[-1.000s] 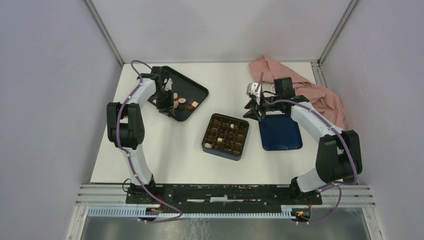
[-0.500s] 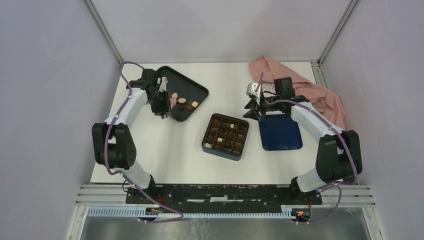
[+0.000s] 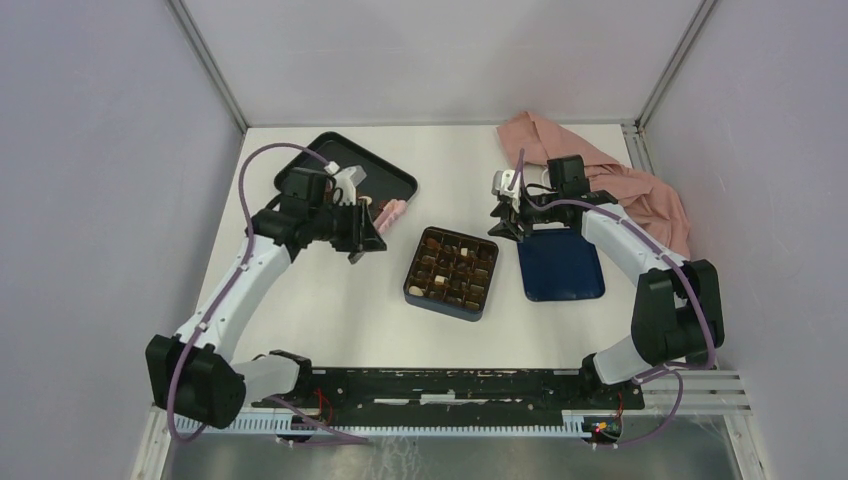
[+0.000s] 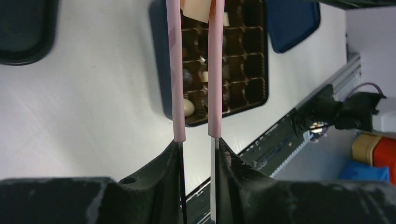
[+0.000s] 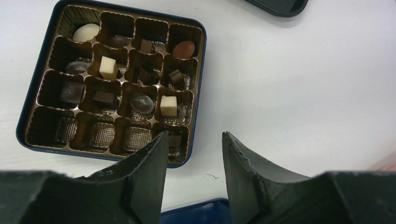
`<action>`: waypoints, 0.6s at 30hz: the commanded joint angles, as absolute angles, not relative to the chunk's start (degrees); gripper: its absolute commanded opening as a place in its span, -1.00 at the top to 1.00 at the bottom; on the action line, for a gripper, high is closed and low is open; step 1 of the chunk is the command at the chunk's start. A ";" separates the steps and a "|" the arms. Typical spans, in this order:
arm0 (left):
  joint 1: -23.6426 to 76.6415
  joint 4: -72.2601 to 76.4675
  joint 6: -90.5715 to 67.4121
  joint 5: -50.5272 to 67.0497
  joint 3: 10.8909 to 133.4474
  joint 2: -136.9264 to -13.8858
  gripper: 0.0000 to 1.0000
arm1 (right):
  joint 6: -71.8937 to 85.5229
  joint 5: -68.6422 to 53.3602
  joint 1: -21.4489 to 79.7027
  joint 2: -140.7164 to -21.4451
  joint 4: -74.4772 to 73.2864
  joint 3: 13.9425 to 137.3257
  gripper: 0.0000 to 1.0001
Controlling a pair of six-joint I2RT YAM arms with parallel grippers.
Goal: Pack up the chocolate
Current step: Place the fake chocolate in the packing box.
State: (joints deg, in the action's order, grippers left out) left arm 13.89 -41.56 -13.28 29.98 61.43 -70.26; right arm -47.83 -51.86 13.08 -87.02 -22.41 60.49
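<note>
Your left gripper [image 3: 393,211] is clamped on one cream-white chocolate piece [image 4: 196,9], pinched between its long pink fingers [image 4: 175,70]. It hangs between the black tray [image 3: 388,176] and the dark blue box [image 3: 412,285]. There the other chocolates [image 5: 108,67] sit in the brown grid, with three cells of one outer row bare. Your right gripper [image 5: 194,135] has its jaws apart and holds nothing. It hangs over the table [image 3: 330,300] just beside the box, by the blue lid [image 3: 562,268], with the pink cloth [image 3: 625,180] behind. Half a second ago the left arm was over the tray; it has swung out toward the box. The right arm has not moved.
</note>
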 commanded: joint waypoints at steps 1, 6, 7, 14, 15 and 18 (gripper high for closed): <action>20.77 -32.94 -21.18 33.91 58.28 -66.75 0.96 | -50.77 -51.04 12.72 -87.26 -23.33 60.33 -0.03; 31.03 -28.03 -25.74 29.43 56.38 -68.55 0.96 | -50.39 -51.33 11.39 -87.19 -23.01 60.22 -0.04; 32.86 -26.54 -26.63 28.45 56.22 -69.27 0.96 | -50.15 -51.47 11.09 -87.22 -22.85 60.21 -0.03; 42.66 -24.36 -28.50 21.50 59.67 -77.53 0.96 | -48.66 -51.12 10.12 -86.95 -21.45 59.89 -0.04; 44.05 -24.30 -28.56 20.72 60.16 -78.72 0.96 | -48.37 -50.90 9.97 -86.91 -21.32 59.86 -0.04; 47.04 -24.17 -28.82 18.48 61.83 -82.69 0.96 | -47.61 -50.56 9.60 -86.93 -20.83 59.85 -0.04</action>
